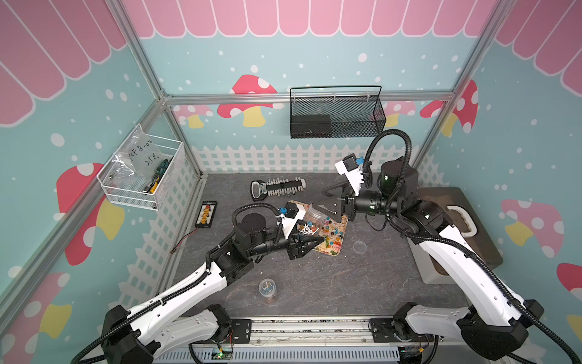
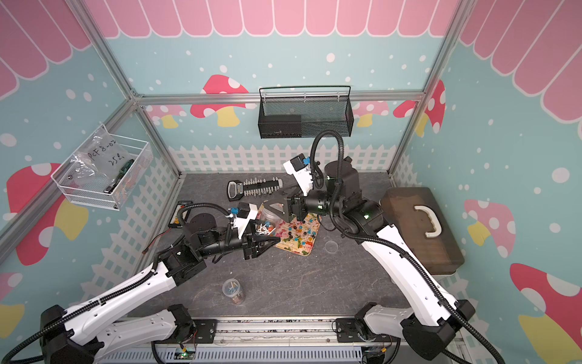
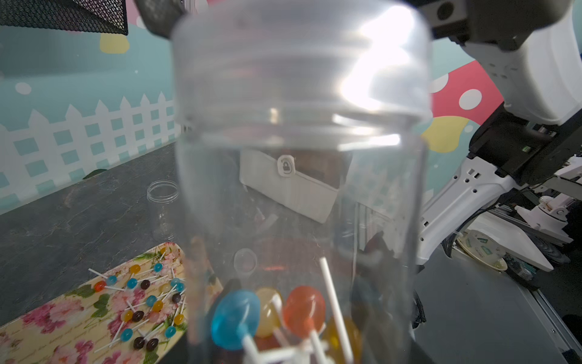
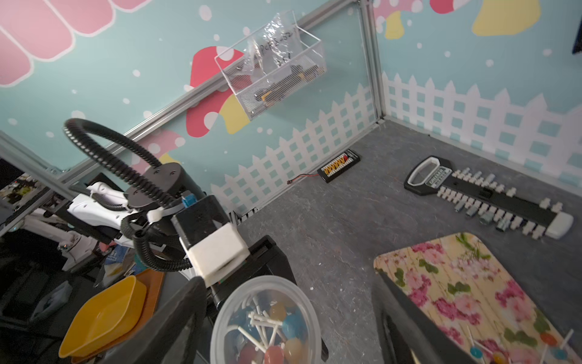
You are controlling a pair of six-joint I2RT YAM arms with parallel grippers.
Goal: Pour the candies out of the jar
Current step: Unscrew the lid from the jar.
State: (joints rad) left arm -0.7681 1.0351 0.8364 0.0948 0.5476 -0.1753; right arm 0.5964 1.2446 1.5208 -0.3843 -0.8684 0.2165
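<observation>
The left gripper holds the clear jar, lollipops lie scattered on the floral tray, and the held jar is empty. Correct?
No: the jar is not empty. The left wrist view shows several lollipops inside it, and the right wrist view shows them too. The rest holds: the left gripper holds the clear jar, and loose lollipops lie scattered on the floral tray.
</observation>
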